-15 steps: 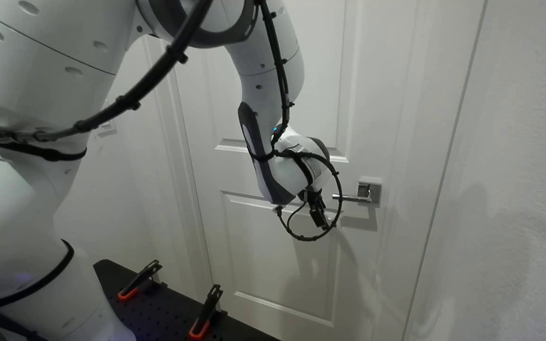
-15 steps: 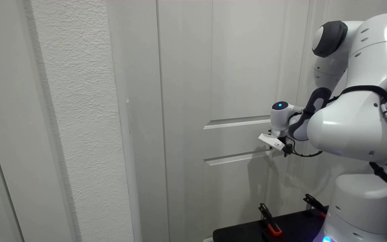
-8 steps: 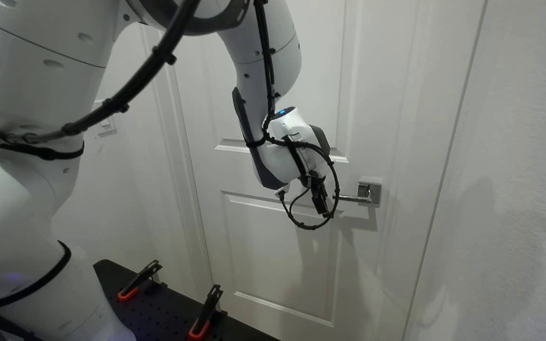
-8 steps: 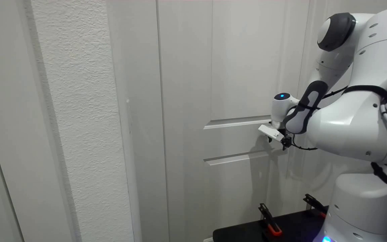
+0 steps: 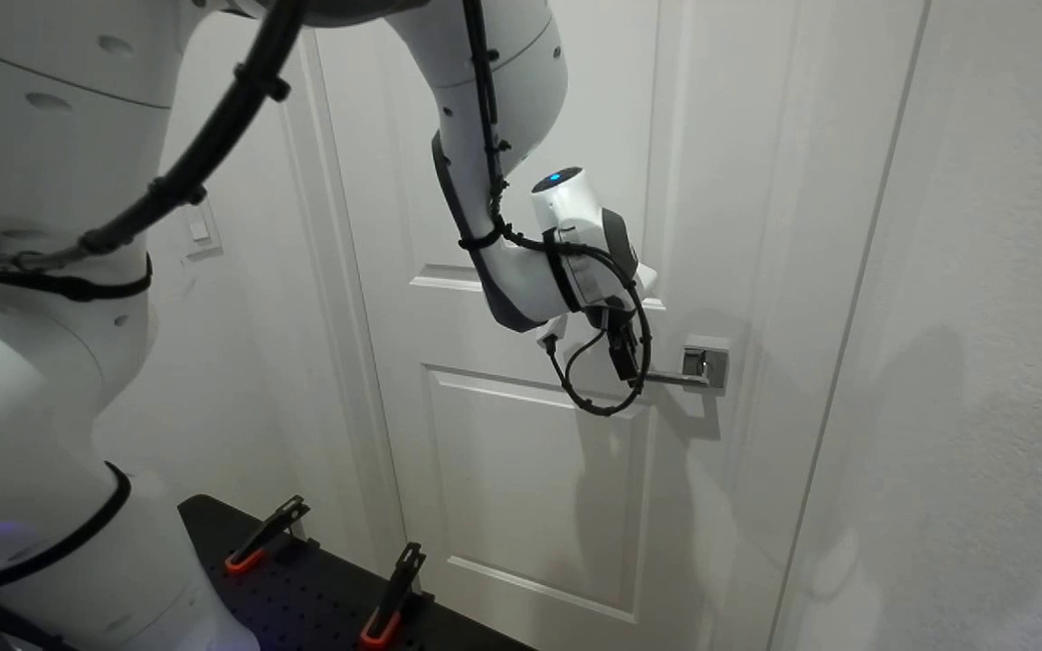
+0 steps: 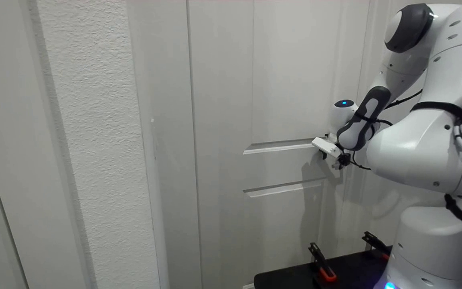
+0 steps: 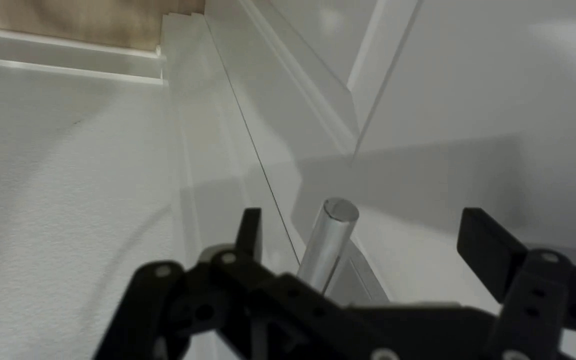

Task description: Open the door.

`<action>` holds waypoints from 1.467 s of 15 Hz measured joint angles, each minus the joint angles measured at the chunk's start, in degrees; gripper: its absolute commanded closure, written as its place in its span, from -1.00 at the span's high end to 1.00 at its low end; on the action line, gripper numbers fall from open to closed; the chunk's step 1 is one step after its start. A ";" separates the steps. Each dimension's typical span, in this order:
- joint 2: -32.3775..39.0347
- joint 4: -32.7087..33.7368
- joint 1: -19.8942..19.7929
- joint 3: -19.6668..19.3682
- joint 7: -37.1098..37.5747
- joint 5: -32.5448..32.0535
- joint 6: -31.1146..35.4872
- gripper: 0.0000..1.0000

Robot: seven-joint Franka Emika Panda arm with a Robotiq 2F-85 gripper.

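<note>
Wrist view, and here's my pincer (image 7: 362,230), spread wide, the silver lever handle (image 7: 327,245) showing in the gap! In both exterior views the white paneled door (image 5: 503,488) stands closed beyond the black surface (image 5: 313,606), red-and-black clamps (image 5: 393,592) along its edge. Textured wall (image 6: 98,140) runs alongside, wood-toned floor (image 7: 88,24) showing in my wrist view's corner.

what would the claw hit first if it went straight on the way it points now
Probably the silver lever handle: in the wrist view it shows between the fingers of the open claw, so it might slip in; depth is hard to judge.
</note>
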 measured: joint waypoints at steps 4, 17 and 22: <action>-0.06 -0.15 -2.31 0.73 -0.78 0.68 -0.07 1.00; 2.30 0.25 -3.46 -1.60 -0.78 -0.06 -0.05 1.00; 2.66 0.97 -2.51 -2.89 0.19 -2.80 0.33 0.45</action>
